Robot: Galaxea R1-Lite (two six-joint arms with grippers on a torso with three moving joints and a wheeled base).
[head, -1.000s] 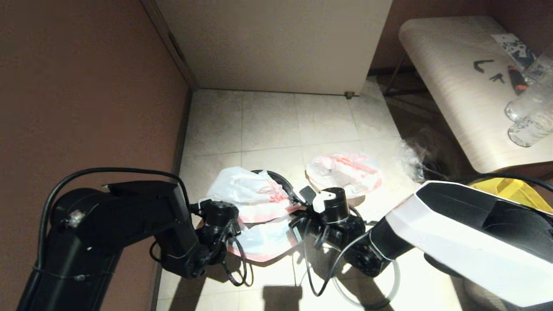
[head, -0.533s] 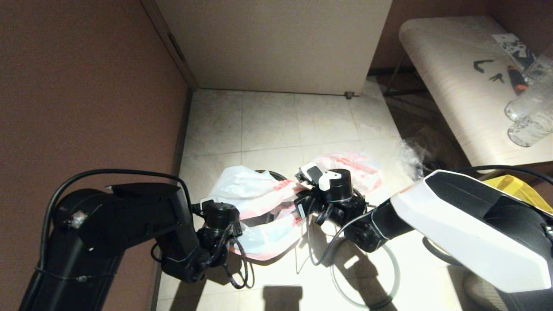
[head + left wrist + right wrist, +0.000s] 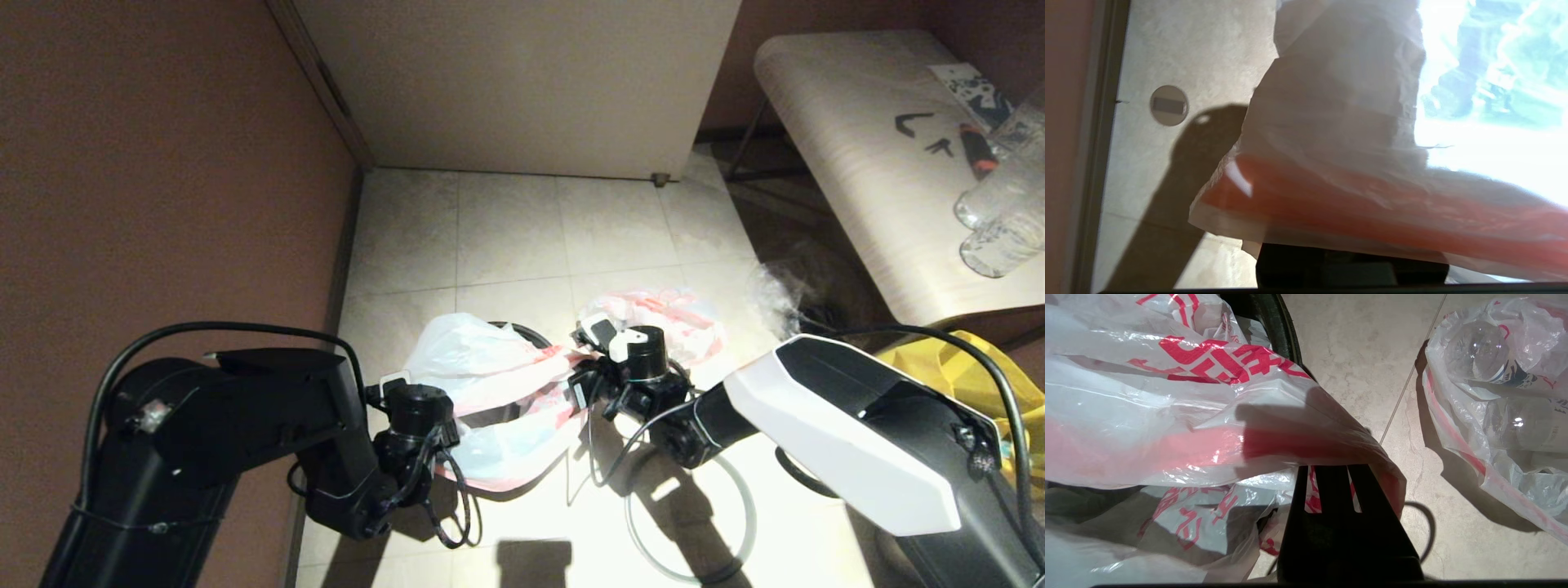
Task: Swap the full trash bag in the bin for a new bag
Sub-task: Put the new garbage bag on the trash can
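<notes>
Right gripper (image 3: 589, 353) had carried the thin floppy white red-printed new bag's (image 3: 490, 384) edge farther out, fingers pinching it; left gripper (image 3: 1351, 269) pinched the slippery opposite hem, over the black round bin (image 3: 1274, 326).

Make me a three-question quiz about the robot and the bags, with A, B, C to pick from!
1. Where does the full trash bag lie?
A. Inside the bin
B. On the floor beside the bin
C. On the table

2. What colour is the print on the new bag?
A. Red
B. Green
C. Blue

3. What is the right gripper doing?
A. Hanging open above the table
B. Holding a bottle
C. Shut on the new bag's edge

Answers:
1. B: the bundle with clear bottles rests on the tiles, apart from the bin.
2. A: red lettering and a pinkish-red strip show on it.
3. C: the right wrist view shows the bag's edge pinched between its fingers.
</notes>
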